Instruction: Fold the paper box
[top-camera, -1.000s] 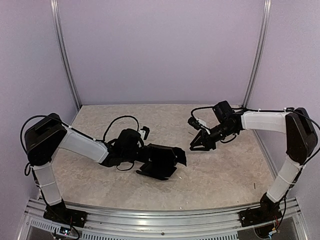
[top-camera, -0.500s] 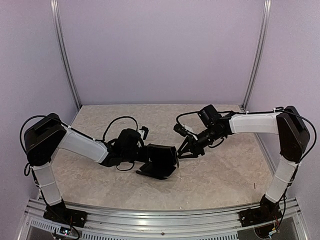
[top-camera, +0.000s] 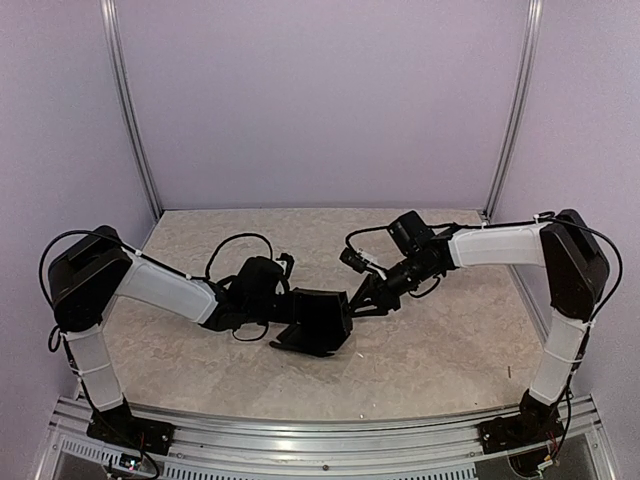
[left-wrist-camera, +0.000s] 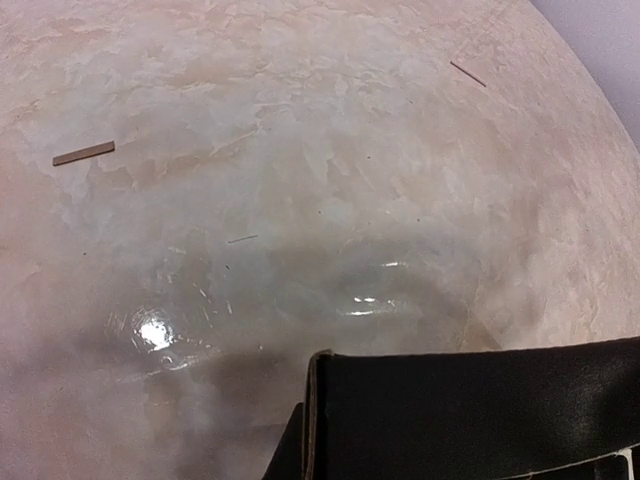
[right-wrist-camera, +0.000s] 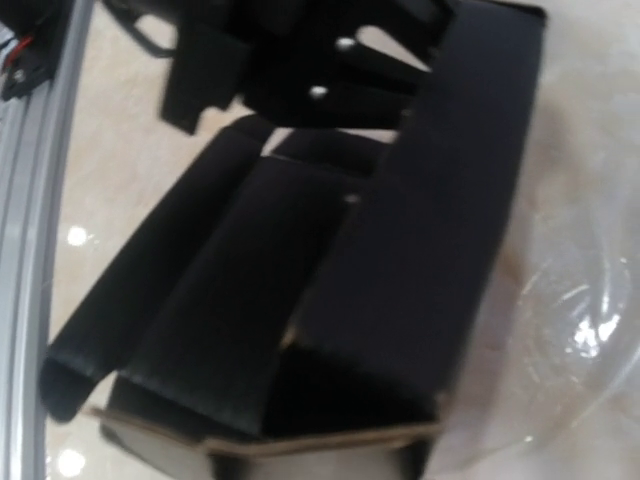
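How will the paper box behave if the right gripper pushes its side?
Probably floppy: the paper box is thin cardboard with loose flaps, so the pushed panel would likely bend at its creases. It looks light, and the left gripper holds it at one side only, so it may swivel.

Matte black paper box (top-camera: 315, 322) of thin cardboard, half folded, near the middle of the table (top-camera: 440, 350). Broad panel tilted up, narrower creased flaps splayed toward the table's near edge. Pale raw edge showing along one fold.
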